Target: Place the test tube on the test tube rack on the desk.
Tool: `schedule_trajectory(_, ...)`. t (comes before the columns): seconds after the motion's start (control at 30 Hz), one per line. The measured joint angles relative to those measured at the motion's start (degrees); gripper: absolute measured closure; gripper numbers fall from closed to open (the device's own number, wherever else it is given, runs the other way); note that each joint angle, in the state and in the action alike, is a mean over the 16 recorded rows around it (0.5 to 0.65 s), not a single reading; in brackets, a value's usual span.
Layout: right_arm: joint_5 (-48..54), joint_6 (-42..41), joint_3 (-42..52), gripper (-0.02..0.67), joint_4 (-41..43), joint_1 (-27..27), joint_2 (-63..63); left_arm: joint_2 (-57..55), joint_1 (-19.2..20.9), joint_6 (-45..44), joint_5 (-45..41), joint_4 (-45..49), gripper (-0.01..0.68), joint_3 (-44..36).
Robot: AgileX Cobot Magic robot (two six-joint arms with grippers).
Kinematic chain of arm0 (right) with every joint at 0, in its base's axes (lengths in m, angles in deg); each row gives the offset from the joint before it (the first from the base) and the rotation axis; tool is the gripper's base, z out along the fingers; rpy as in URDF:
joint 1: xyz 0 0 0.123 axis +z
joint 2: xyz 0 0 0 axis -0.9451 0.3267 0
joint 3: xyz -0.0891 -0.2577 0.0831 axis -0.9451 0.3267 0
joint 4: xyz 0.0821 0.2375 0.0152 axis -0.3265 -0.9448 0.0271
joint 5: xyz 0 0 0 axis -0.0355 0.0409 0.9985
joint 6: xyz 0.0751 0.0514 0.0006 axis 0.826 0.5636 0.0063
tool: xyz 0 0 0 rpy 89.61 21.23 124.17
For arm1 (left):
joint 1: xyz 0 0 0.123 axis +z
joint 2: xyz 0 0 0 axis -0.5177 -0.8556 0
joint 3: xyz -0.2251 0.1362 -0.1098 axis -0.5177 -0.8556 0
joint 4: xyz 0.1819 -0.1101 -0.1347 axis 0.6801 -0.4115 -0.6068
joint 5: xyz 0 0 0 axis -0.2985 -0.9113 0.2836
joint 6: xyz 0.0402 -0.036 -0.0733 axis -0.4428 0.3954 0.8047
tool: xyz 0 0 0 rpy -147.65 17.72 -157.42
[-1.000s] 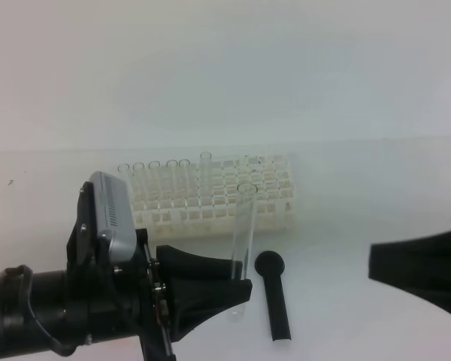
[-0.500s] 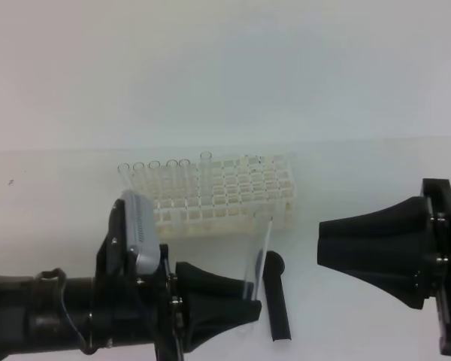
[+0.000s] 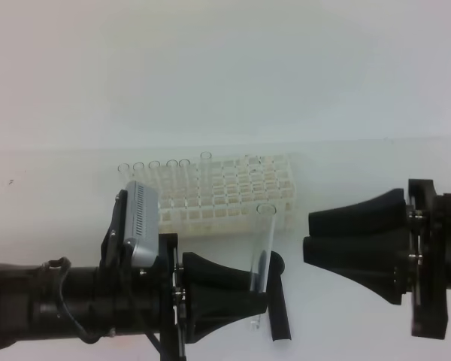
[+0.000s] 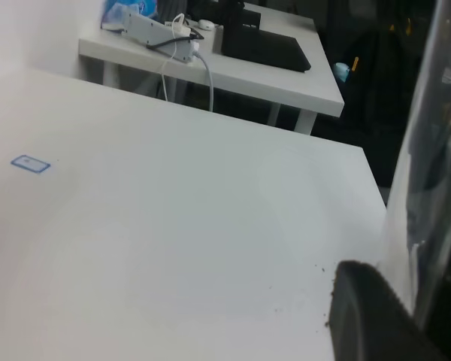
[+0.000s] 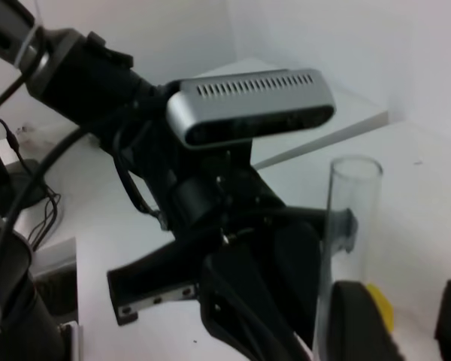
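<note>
Left end effector (image 3: 257,292) clenched on the test tube (image 3: 262,252), held nearly upright just in front of the test tube rack (image 3: 225,192); right end effector (image 3: 310,239) released, jaws apart, just right of it. Plain white bench (image 3: 376,173) against pale wall; black stick (image 3: 276,297) lies by tube; a 2nd white table (image 4: 210,49) with cables stands beyond

It looks like a lab. A white rack (image 3: 218,195) with a few glass tubes (image 3: 154,171) sits on a plain white desk (image 3: 60,195), beside another desk (image 4: 286,68) with cables (image 4: 188,49).
</note>
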Motion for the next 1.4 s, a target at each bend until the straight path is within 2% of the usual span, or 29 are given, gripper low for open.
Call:
schedule_trajectory(0.23, -4.2, 0.0, -1.6, 0.306, -0.2, 2.5, 0.7, 0.0, 0.3, -0.2, -0.3, -0.4, 0.562, 0.4)
schedule_trajectory(0.4, -6.2, 0.0, -2.8, 0.27, -0.3, 3.7, 2.2, 0.0, 0.4, -0.3, -0.3, 0.0, 0.562, 0.4)
schedule_trajectory(1.0, 2.3, -2.3, -7.5, 0.262, -0.4, 4.1, 9.8, 0.0, 0.4, -0.2, -1.3, -2.5, 0.562, 0.8)
schedule_trajectory(1.4, 3.3, -4.9, -9.3, 0.262, -0.4, 4.5, 10.3, 0.0, 0.4, 0.5, -2.7, -2.5, 0.562, 2.8)
